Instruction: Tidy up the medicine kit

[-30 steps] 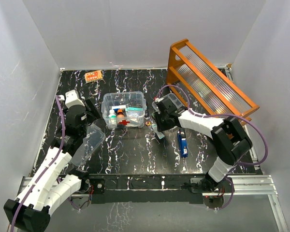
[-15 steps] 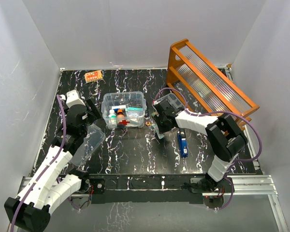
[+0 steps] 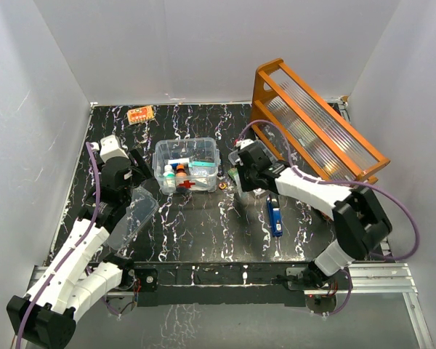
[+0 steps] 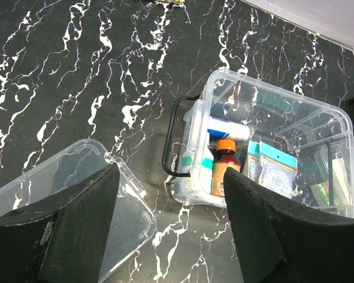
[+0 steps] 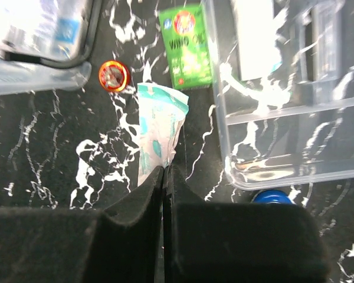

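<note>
The right gripper [image 5: 164, 172] has just clamped its jaws onto the lower end of a white-and-teal paper sachet [image 5: 158, 132]. One more loose item now looks ready for the clear tray on the right, while the clear plastic medicine kit [image 3: 186, 143] sits open mid-frame overhead, just left of that gripper. Only the right wrist camera shows this pinch, with a green carton [image 5: 186, 47] and small red round tin [image 5: 114, 75] beyond it. The left wrist camera shows the left gripper [image 4: 171, 171] spread wide, grasping nothing, above the clear lid [image 4: 65, 183] and bottles packed in the kit.

We are in a robotics lab cell: white panel walls [image 3: 203, 43] enclose a black marbled table [image 3: 196, 225] edged by an aluminium rail [image 3: 392, 276].
</note>
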You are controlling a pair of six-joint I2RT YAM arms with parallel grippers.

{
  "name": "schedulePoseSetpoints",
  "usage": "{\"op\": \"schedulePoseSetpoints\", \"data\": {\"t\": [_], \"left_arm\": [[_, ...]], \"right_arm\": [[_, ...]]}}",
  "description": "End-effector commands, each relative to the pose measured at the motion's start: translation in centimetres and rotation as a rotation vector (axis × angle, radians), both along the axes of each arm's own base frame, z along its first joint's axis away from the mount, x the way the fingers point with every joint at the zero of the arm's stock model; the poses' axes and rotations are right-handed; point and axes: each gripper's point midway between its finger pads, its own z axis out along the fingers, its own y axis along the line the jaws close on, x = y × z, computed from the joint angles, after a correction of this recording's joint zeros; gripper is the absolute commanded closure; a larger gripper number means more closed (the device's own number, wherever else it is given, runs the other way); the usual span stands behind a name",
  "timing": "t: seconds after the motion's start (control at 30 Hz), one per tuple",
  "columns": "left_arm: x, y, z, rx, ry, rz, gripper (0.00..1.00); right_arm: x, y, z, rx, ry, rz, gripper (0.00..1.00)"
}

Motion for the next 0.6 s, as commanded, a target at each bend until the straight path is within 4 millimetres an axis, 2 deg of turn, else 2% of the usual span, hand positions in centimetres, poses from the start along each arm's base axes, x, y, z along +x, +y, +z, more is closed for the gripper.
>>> {"op": "schedulePoseSetpoints", "data": {"t": [0.0, 0.13, 0.47, 0.57], "left_arm": [[0.0, 0.6, 0.2, 0.009, -0.011, 0.026, 0.3], [0.0, 0.6, 0.2, 0.012, -0.012, 0.027, 0.3], [-0.1, 0.5, 0.2, 0.006, -0.014, 0.022, 0.3], [0.0, 0.4, 0.1, 0.003, -0.012, 0.019, 0.3]], "right_arm": [[2.8, -0.2, 6.0, 0.052, -0.218, -0.063, 1.0], [4.7, -0.9, 7.9, 0.02, -0.324, -0.091, 1.0], [11.2, -2.6, 7.1, -0.213, -0.397, -0.054, 1.0], [12.5, -2.9, 6.6, -0.251, -0.403, -0.053, 1.0]]}}
